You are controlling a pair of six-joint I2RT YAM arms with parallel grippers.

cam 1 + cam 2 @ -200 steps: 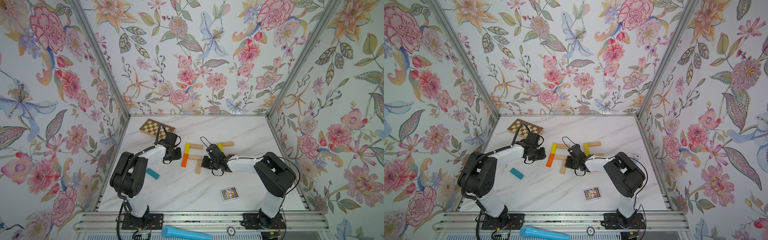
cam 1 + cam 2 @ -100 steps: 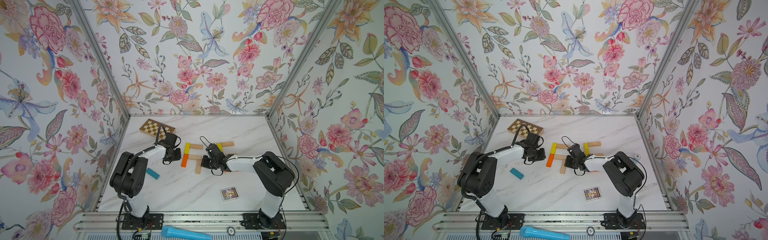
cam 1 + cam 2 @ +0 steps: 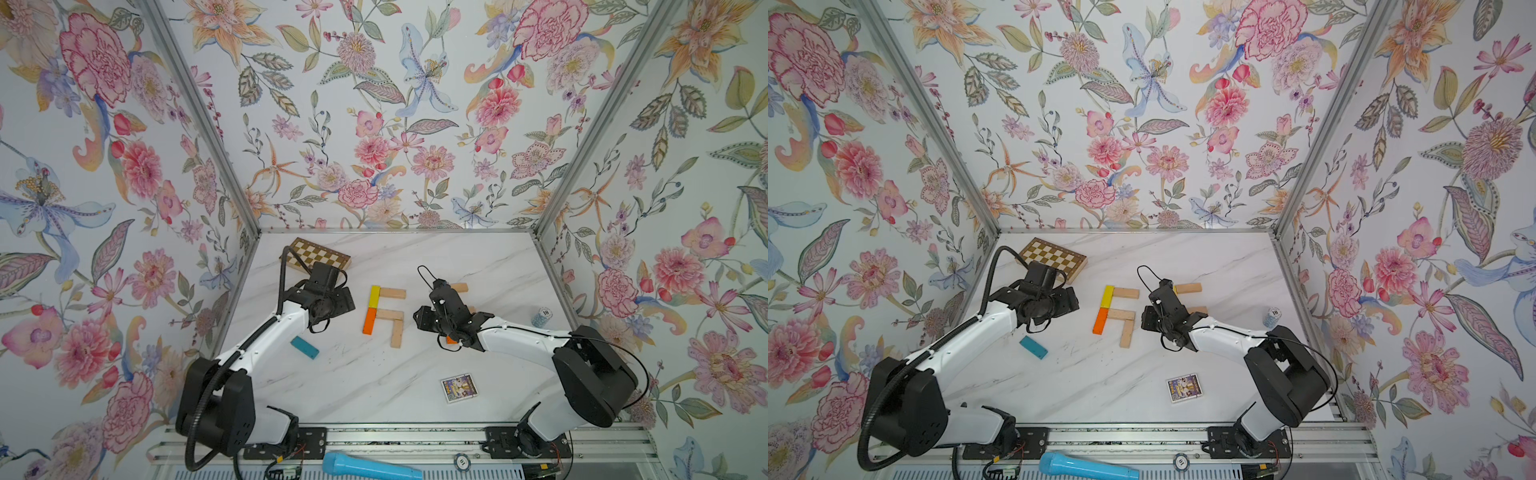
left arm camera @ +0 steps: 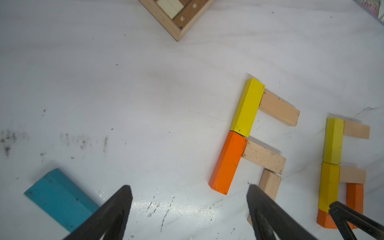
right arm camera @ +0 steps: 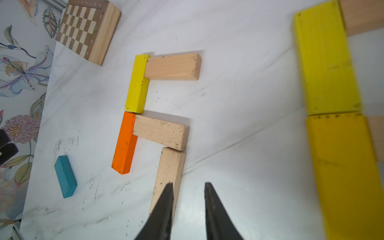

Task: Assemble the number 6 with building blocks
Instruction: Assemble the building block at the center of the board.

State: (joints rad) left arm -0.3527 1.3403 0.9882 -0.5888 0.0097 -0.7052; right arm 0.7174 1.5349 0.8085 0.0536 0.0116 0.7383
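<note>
The building blocks of the partly laid number 6 lie mid-table: a yellow plank [image 3: 375, 296] with a beige plank [image 3: 392, 293] at its top, and below it an orange plank [image 3: 369, 321] with a beige crossbar [image 3: 390, 314] and an upright beige plank [image 3: 397, 336]. A teal block [image 3: 304, 347] lies apart to the left. My left gripper [image 4: 189, 189] is wide open over bare table between the teal block [image 4: 60, 199] and the orange plank [image 4: 228, 163]. My right gripper [image 5: 188, 185] is slightly open, empty, one finger over the upright beige plank [image 5: 170, 166].
A chequered board [image 3: 318, 258] sits at the back left, a picture card [image 3: 457, 387] front right, and a small chip stack [image 3: 540, 318] by the right wall. More yellow [image 5: 328, 62], beige and orange planks lie under my right arm [image 3: 519, 338].
Both grippers have opened: the left from nearly shut to wide, the right from shut to a narrow gap. The arms have risen and the planks lie as before.
</note>
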